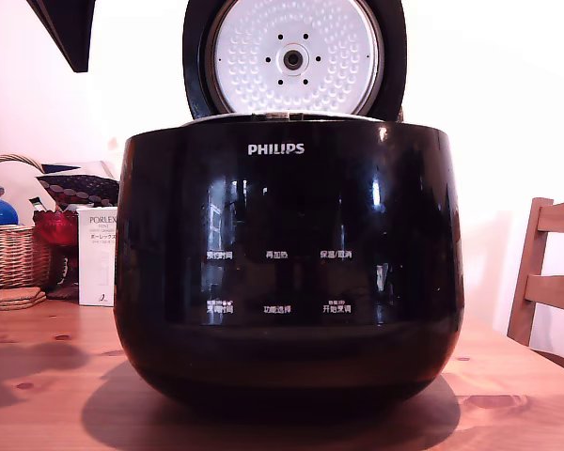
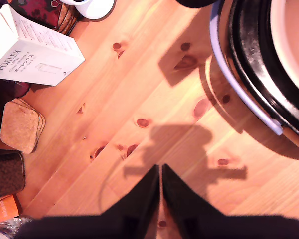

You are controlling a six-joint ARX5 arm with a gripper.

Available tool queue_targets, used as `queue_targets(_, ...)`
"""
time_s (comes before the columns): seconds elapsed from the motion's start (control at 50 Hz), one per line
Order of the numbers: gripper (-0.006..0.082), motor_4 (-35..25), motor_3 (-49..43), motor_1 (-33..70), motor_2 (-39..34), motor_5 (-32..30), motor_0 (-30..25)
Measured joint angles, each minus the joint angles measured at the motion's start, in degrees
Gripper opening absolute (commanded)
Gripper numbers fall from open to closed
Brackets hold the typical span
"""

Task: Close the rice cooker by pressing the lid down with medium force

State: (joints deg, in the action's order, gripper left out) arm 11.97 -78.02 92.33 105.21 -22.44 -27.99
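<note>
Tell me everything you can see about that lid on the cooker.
The lid stands open, raised upright behind the glossy black rice cooker and joined to it at the back edge. Its outer shell is black; the inner face is a round white dimpled plate with small holes and a dark centre knob. Nothing else touches it.

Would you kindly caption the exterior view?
Glossy black rice cooker on wooden table, round black lid open.

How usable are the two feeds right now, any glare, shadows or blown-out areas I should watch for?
Exterior view: backlit, the wall behind washed out white; the rice cooker shows window reflections over its button labels, and the raised lid stays readable. Wrist view: warm orange cast, the gripper a dark silhouette throwing a shadow on the table; the cooker's rim is overexposed.
</note>
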Motion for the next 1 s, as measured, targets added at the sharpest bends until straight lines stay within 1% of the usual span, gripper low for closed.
queue_targets(0.06, -0.002, -1.1, 0.0, 0.0, 0.0, 0.1, 1.8)
queue_targets(0.08, -0.002, -1.2, 0.0, 0.0, 0.0, 1.1, 2.2)
queue_targets(0.26, -0.002, 1.6, 0.7, 0.0, 0.0, 1.2, 6.7)
queue_targets(0.46, -0.002, 6.1, 6.5, 0.0, 0.1, 1.3, 7.2)
queue_targets(0.56, -0.002, 6.6, 10.2, 0.0, 1.4, 1.3, 7.5)
queue_targets(0.58, -0.002, 6.6, 11.2, 0.0, 2.0, 2.6, 7.5)
queue_targets(0.7, -0.002, 6.5, 17.4, -0.1, 4.9, 2.8, 7.8)
queue_targets(0.8, -0.002, 4.3, 22.2, -0.5, 5.7, 2.8, 7.8)
queue_targets(1.0, -0.002, -6.7, 29.9, -0.5, 5.7, 4.0, 6.6)
